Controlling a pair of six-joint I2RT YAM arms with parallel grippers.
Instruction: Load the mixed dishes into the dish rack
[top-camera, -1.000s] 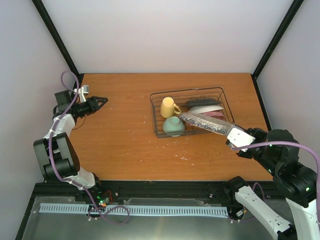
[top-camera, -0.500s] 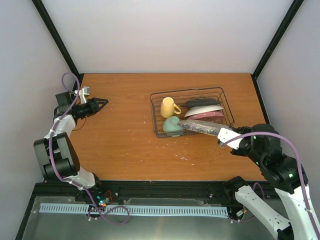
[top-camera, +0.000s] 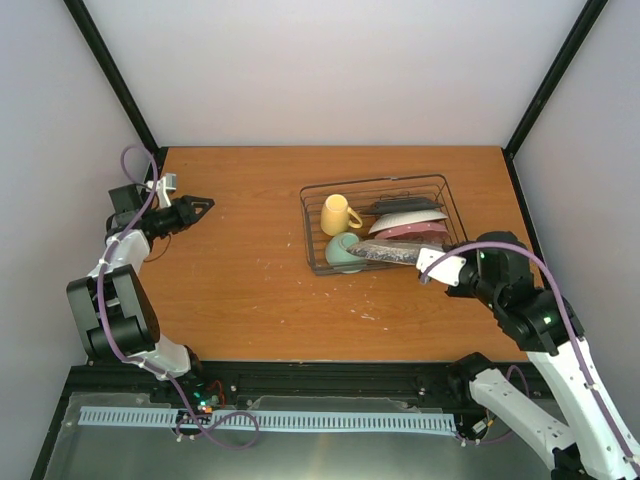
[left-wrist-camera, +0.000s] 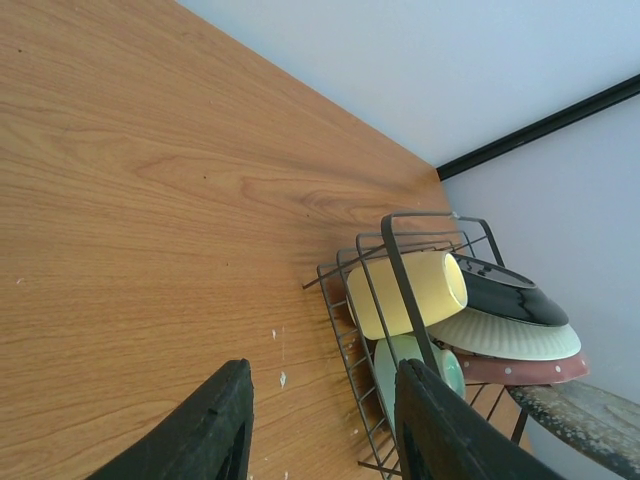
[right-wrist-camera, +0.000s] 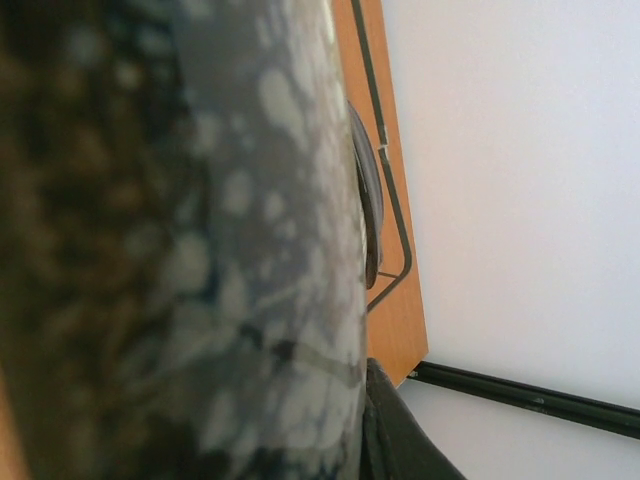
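The black wire dish rack (top-camera: 446, 199) stands right of centre on the table. In it are a yellow mug (top-camera: 337, 213) upside down, a mint-green bowl (top-camera: 342, 255), and a dark plate (top-camera: 404, 206), a cream plate (top-camera: 408, 220) and a reddish plate (top-camera: 420, 232) leaning together. My right gripper (top-camera: 432, 265) is shut on the rim of a speckled grey plate (top-camera: 388, 254), held tilted over the rack's front side with its far end above the bowl. That plate (right-wrist-camera: 180, 240) fills the right wrist view. My left gripper (top-camera: 203, 206) hangs open and empty over the table's left side.
The left wrist view looks across bare wood at the rack (left-wrist-camera: 405, 290), with the mug (left-wrist-camera: 405, 292) and the stacked plates (left-wrist-camera: 505, 335) behind its wires. A black frame post (top-camera: 110, 75) and the side walls stand close to both table ends.
My right arm has swung left and down, bringing the speckled plate lower and further over the rack's front side. The left arm has barely moved.
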